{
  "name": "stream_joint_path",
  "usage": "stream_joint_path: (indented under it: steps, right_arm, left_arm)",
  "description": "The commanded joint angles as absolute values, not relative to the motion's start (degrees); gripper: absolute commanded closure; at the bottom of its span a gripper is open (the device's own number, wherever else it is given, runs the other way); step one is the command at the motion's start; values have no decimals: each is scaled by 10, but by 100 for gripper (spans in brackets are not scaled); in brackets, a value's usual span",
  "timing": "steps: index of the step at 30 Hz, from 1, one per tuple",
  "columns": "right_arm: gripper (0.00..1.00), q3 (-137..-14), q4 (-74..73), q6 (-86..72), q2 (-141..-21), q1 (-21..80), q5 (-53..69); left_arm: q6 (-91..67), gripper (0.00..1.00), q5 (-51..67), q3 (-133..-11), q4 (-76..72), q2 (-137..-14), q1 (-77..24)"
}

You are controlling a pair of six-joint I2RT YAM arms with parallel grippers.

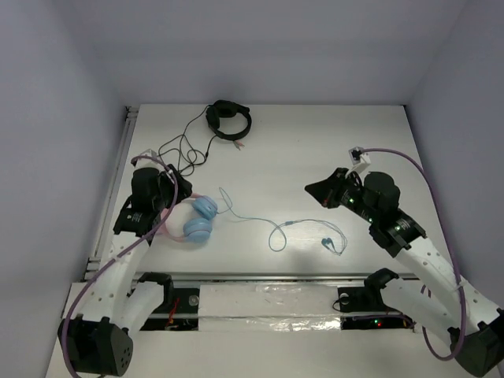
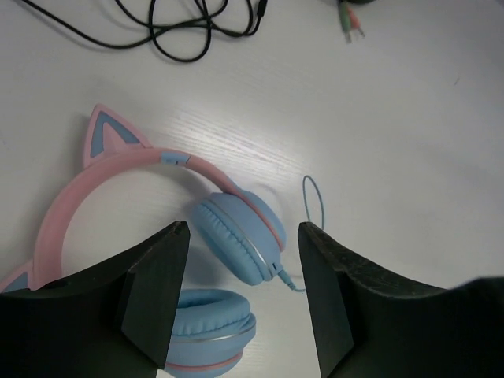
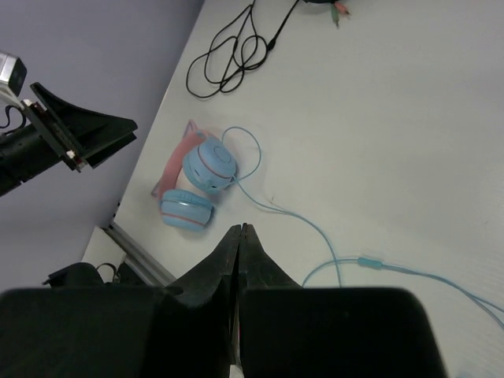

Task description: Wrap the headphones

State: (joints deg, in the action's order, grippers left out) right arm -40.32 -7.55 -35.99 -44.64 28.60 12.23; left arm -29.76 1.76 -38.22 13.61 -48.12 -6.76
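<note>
- Slack in the thin pale blue cable (image 1: 319, 224) lies nearest the arm bases. It trails in loose loops across the white tabletop (image 1: 315, 142), and its free end rests toward the right arm's side.
- At the cable's other end sit the headphones (image 1: 197, 220), with light blue round earcups and a pink cat-eared headband. They lie flat on the left part of the tabletop, earcups side by side toward the middle. The headband arcs away toward the left edge.
- The left claw (image 2: 242, 236) hovers directly over them with its fingers spread wide. In the wrist view one earcup shows in the gap between the fingers. I see no contact, so it holds nothing.
- The left arm is plainly the nearer one to the headphones. The cable's long run stretches crosswise from them toward the right arm, so gathering it probably means working along that line.
- The right claw (image 3: 239, 236) is pressed together on nothing. It is raised and well apart from the headphones, with the cable passing below and in front of it.
- Farthest off, the black over-ear headphones (image 1: 228, 118) and their tangled black cable (image 1: 185, 150) lie near the back wall, apart from the blue cable.
- No brand, label or writing is legible on anything.
</note>
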Motion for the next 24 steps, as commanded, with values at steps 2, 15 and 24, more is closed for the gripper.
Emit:
stream_joint_path:
  steps: [2,15,24]
  right_arm:
    - [100,-393,-25,-354,-457,304,102]
    - [79,-369,-47,-347,-381,304,91]
    - [43,-369,-48,-348,-375,304,85]
  left_arm:
    - [-257,45,52,-441,189,-537,-67]
    - [-195,49,-119,-565,318,-716,-62]
    - [-143,44,-84,-583,336,-808,-62]
